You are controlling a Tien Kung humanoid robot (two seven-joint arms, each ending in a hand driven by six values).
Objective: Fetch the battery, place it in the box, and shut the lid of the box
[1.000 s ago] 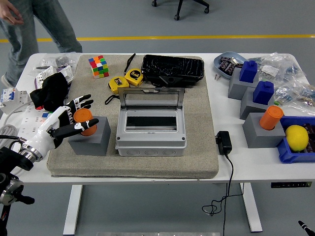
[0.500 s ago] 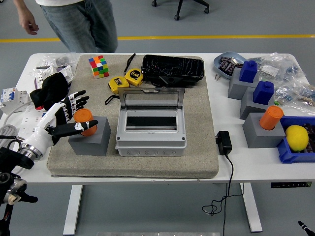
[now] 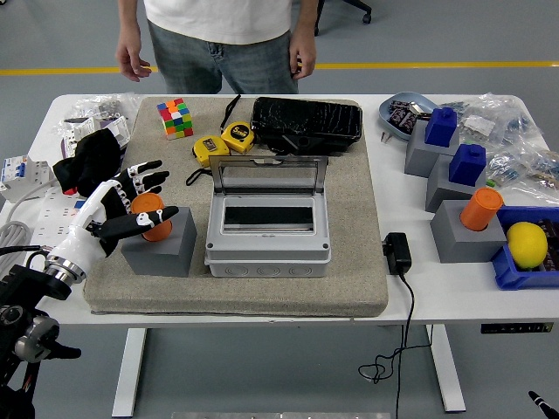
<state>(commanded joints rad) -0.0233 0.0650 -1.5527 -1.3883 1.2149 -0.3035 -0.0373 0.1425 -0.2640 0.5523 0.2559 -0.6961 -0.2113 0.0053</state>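
An orange battery (image 3: 150,215) stands upright in a grey block holder (image 3: 160,243) at the mat's left. My left hand (image 3: 122,206) is beside and around the battery with fingers spread, thumb at its front, fingers behind, not closed on it. A grey box (image 3: 267,229) with its clear lid (image 3: 269,175) standing open sits at the mat's middle, to the right of the holder. My right hand is out of view.
A person (image 3: 218,35) stands at the far side, hands hanging. A Rubik's cube (image 3: 175,117), two yellow tape measures (image 3: 223,141) and a black case (image 3: 307,123) lie behind the box. Black gloves (image 3: 90,160) lie left. Grey blocks with blue and orange pieces (image 3: 463,209), a charger (image 3: 397,253) and a lemon (image 3: 527,243) sit right.
My left hand has shifted slightly right, its thumb now reaching across the battery's front. The person has walked from the far left to the middle of the table's far side.
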